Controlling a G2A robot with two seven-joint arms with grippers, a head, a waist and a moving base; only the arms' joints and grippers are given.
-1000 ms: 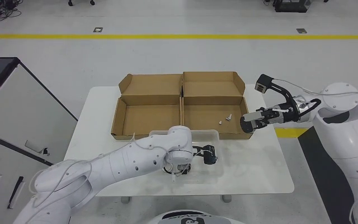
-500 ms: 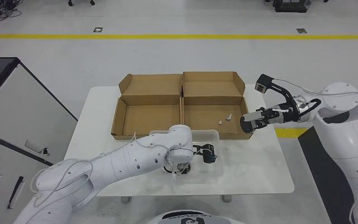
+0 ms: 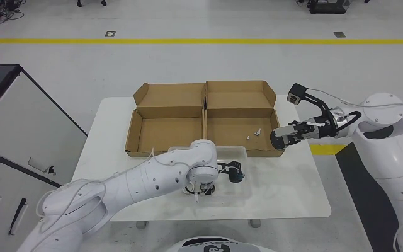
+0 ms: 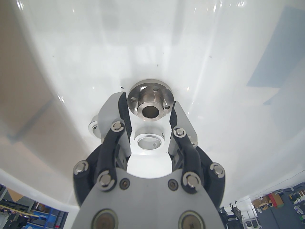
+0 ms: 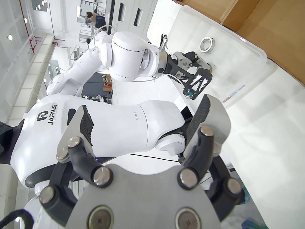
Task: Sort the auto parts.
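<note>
In the near clear bin (image 3: 238, 149), the left gripper (image 4: 147, 99) straddles a flanged hub (image 4: 149, 107), a ring (image 4: 149, 141) just beside it. A small part (image 3: 256, 133) lies in the far right box (image 3: 227, 129); at that box's right edge the right gripper (image 5: 145, 102) hangs spread and empty.

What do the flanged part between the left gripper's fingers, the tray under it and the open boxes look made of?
Flanged part: metal, likely steel; polished grey shine, drilled holes. Tray: seemingly plastic, glossy translucent white; reflections and cardboard showing through its wall. Boxes: brown cardboard, matte, with folded flaps.
</note>
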